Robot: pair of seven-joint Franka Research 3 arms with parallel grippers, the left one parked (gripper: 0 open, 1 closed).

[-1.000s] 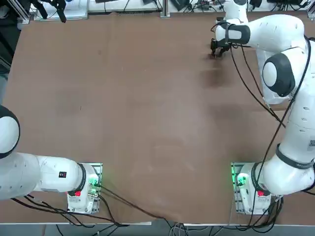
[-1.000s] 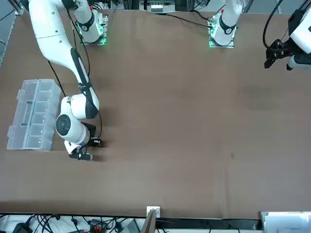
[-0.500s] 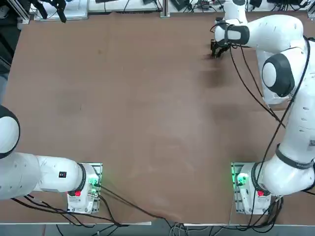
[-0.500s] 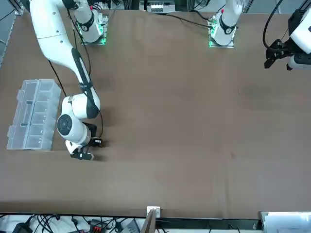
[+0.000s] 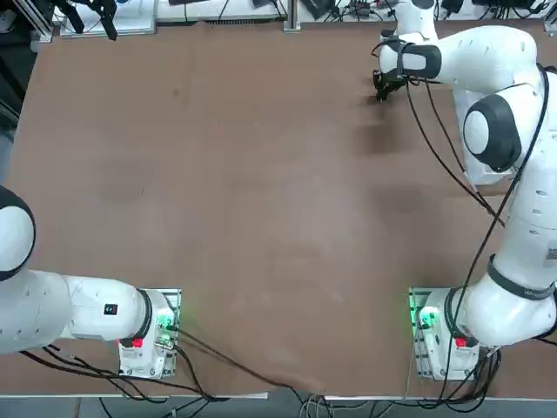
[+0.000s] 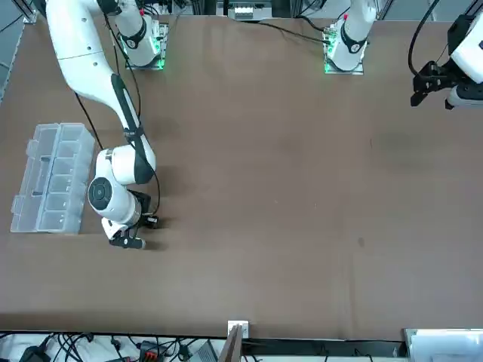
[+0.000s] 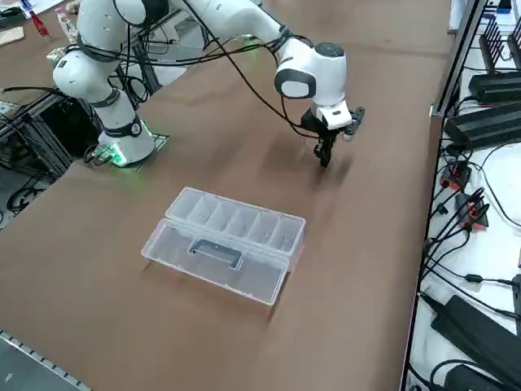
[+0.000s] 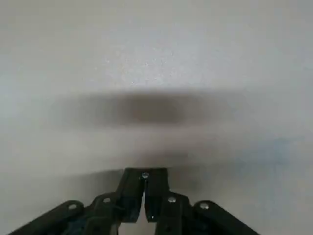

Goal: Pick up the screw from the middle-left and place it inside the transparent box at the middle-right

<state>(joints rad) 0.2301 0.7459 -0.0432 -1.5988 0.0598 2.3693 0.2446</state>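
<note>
Hovering right gripper (image 7: 325, 159), fingers together, near transparent box (image 7: 228, 240).

Plain brown table (image 5: 261, 192), white arm (image 7: 244, 24) with black gripper (image 7: 325, 156), clear colourless box (image 7: 224, 240), green lights glowing at the arm bases (image 5: 418, 318) by the table's near edge, black cables (image 5: 226, 361)

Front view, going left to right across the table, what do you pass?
Transparent box → right gripper, its fingers shut just above the table. The screw can't be made out.
</note>
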